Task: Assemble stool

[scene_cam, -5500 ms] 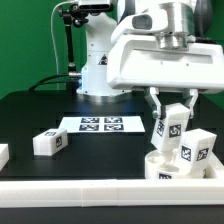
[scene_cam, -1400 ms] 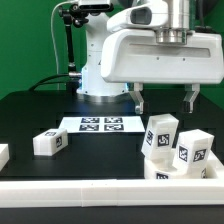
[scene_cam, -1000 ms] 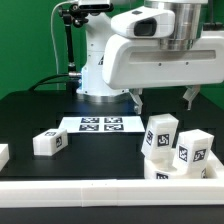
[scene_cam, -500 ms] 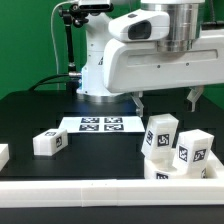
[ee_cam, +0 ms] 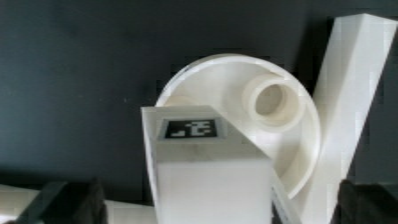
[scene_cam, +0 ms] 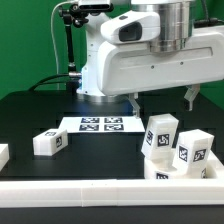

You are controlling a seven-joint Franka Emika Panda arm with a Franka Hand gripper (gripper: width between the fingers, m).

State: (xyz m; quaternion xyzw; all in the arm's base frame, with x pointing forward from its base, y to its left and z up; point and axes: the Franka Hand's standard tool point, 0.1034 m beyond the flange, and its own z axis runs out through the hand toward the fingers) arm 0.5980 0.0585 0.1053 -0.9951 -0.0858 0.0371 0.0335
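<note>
Tool (scene_cam: 165,101) let go of leg (scene_cam: 160,136) and lifted clear; jaws stood spread, empty. You left that leg upright on seat (scene_cam: 151,167) just below tool, second leg (scene_cam: 196,149) beside it. Spare leg (scene_cam: 50,143) lay on tabletop (scene_cam: 100,162) well aside: your likely next pick.

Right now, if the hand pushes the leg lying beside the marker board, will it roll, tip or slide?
The leg lies on a long flat face, so it would probably slide, not roll or tip. It looks like hard plastic, likely stiff. Small, so probably light; it may turn if pushed off-centre.
</note>
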